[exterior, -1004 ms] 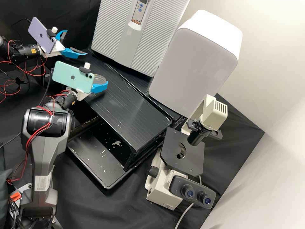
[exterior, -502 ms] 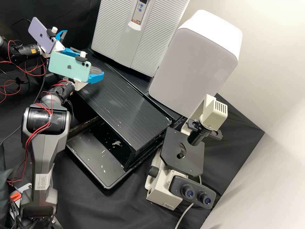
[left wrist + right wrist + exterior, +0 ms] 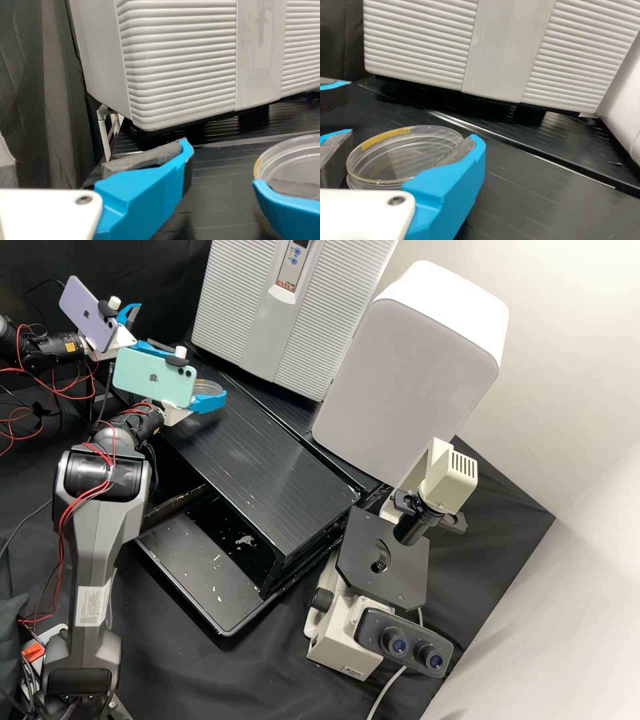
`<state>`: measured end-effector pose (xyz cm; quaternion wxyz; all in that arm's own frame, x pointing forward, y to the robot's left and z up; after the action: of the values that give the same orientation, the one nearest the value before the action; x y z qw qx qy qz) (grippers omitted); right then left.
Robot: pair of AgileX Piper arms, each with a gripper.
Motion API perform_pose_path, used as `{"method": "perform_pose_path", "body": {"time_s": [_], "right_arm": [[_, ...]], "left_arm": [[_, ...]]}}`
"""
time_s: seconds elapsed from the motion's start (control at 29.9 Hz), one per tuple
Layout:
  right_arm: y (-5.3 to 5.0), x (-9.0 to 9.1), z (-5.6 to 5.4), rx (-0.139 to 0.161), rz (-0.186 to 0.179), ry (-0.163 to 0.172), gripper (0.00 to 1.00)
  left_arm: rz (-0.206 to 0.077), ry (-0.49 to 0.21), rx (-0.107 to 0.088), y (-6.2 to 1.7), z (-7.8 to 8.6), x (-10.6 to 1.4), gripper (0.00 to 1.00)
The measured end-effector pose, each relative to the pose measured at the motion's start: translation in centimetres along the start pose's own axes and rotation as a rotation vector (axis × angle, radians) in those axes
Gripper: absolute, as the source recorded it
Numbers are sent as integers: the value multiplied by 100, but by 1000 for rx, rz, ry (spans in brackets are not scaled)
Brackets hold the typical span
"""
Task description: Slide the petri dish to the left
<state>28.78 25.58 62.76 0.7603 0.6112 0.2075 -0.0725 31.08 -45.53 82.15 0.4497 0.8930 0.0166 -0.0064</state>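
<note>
1. A white ribbed cabinet [image 3: 293, 313] stands along the far edge of the black ribbed deck [image 3: 267, 467]. The deck carries everything that matters here.
2. The right gripper [image 3: 207, 397] sits low over the deck's far left corner, just in front of the cabinet. The left gripper [image 3: 150, 347] hangs near the same corner, just beside it and apart from the dish. I can't tell how wide it's set.
3. The petri dish [image 3: 402, 157] lies flat on the deck at that corner, inside the right gripper. It's clear, shallow and looks empty, with a yellow strip [image 3: 385, 137] on the rim.
4. Handling, my read: very light, stiff thin plastic with a slick base. It should slide with almost no force and skate or spin if pushed off-centre. The wall could crack under a hard squeeze. Best hold is across the full width, low on the side wall, with light pressure and no downward load.
5. The pads [image 3: 456, 152]: the 2 fingers are spread about as wide as the dish and bracket it from opposite sides. 1 pad is plainly on the rim, and the other pad [image 3: 332, 160] looks to touch the wall too. I'd call it a light pinch on the dish, nothing else held.
</note>
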Motion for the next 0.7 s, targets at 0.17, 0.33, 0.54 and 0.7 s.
{"method": "perform_pose_path", "body": {"time_s": [0.17, 0.33, 0.54, 0.7], "right_arm": [[-8, 17, -30, 7, -1, -9, 0], [-62, -33, -163, 25, -13, 3, 0], [-98, -80, -310, 7, -22, 31, 0], [-123, -82, -315, -6, -26, 31, 0]], "left_arm": [[0, 0, 0, 0, 0, 0, 100], [0, 0, 0, 0, 0, 0, 100], [0, 0, 0, 0, 0, 0, 100], [0, 0, 0, 0, 0, 0, 100]]}}
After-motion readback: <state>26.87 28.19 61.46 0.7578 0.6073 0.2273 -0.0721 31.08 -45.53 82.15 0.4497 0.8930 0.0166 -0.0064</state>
